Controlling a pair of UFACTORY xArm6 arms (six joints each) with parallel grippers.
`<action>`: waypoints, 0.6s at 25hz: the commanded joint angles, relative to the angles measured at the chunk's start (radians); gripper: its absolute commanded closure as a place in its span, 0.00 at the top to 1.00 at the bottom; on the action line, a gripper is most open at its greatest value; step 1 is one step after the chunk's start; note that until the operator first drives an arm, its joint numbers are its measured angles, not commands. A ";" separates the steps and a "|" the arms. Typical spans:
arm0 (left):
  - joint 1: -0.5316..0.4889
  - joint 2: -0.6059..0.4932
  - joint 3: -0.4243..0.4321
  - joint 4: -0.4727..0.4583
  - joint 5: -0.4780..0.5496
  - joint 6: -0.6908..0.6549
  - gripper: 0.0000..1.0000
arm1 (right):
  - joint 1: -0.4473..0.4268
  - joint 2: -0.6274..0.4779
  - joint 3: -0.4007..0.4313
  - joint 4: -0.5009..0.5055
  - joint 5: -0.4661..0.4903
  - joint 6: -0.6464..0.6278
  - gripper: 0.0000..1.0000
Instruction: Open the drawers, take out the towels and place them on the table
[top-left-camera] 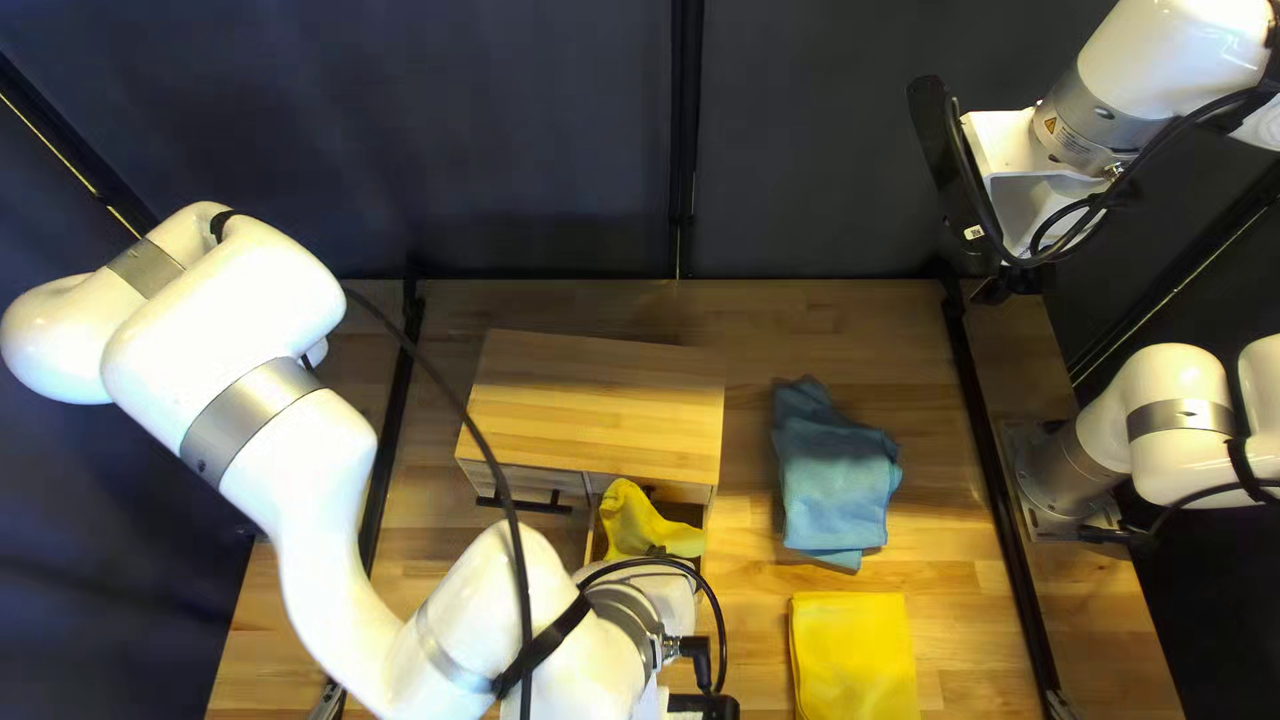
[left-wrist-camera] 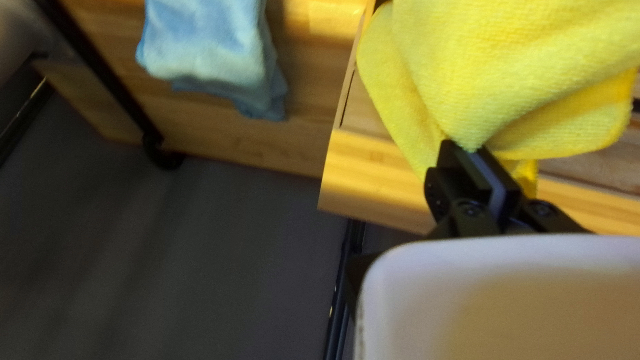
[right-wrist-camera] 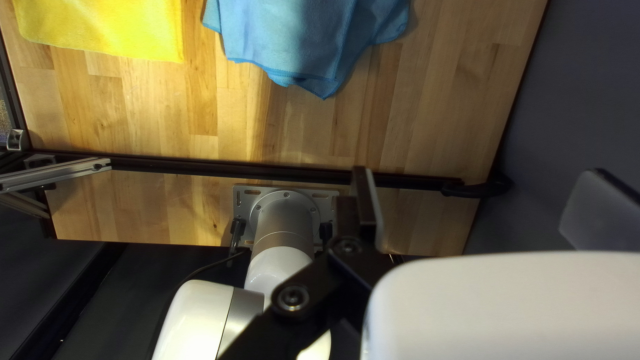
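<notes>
While the left end effector [left-wrist-camera: 472, 150] is clenched on a bunched yellow towel [left-wrist-camera: 500, 75], both fingers pinching a fold of the cloth, that towel sits at the mouth of the open right-hand drawer [top-left-camera: 690, 512] of the wooden drawer chest [top-left-camera: 600, 405]; whether it is wholly clear of the drawer cannot be told. The neighbouring drawer front [top-left-camera: 525, 485] carries a black bar handle. To the right of the chest, a crumpled blue towel [top-left-camera: 835, 475] lies on the tabletop [top-left-camera: 900, 330]; a folded yellow towel [top-left-camera: 852, 655] lies flat just nearer the table's near edge, apart from the blue one. The right end effector [right-wrist-camera: 475, 210] is released, fingers spread wide and grasping nothing; it is raised above its own arm's base, well apart from all towels.
</notes>
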 commanded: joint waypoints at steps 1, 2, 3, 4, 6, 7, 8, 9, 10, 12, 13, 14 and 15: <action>-0.028 0.051 -0.110 0.063 0.079 -0.025 0.00 | 0.000 0.000 0.000 0.000 0.000 0.000 1.00; -0.031 0.061 -0.130 0.075 0.091 -0.030 0.00 | 0.000 0.000 0.000 0.000 0.000 0.000 1.00; -0.033 0.069 -0.147 0.085 0.100 -0.032 0.00 | 0.000 0.000 0.000 0.000 0.000 0.000 1.00; -0.038 0.078 -0.165 0.102 0.111 -0.038 0.00 | 0.000 0.000 0.000 0.000 0.000 0.000 1.00; -0.044 0.092 -0.193 0.132 0.123 -0.046 0.00 | 0.000 0.000 0.000 0.000 0.000 0.000 1.00; -0.048 0.094 -0.196 0.148 0.124 -0.055 0.00 | 0.000 0.000 0.000 0.000 0.000 0.000 1.00; -0.051 0.097 -0.201 0.159 0.126 -0.060 0.00 | 0.000 0.000 0.000 0.000 0.000 0.000 1.00; -0.058 0.099 -0.203 0.180 0.125 -0.076 0.00 | 0.000 0.000 0.000 0.000 0.000 0.000 1.00; -0.066 0.101 -0.204 0.200 0.124 -0.089 0.00 | 0.000 0.000 0.000 0.000 0.000 0.000 1.00; -0.081 0.111 -0.207 0.238 0.122 -0.112 0.00 | 0.000 0.000 0.000 0.000 0.000 0.000 1.00; -0.086 0.113 -0.205 0.250 0.118 -0.119 0.00 | 0.000 0.000 0.000 0.000 0.000 0.000 1.00; -0.092 0.116 -0.199 0.274 0.111 -0.132 0.00 | 0.000 0.000 0.000 0.000 0.000 0.000 1.00; -0.095 0.122 -0.198 0.290 0.109 -0.142 0.00 | 0.000 0.000 0.000 0.000 0.000 0.000 1.00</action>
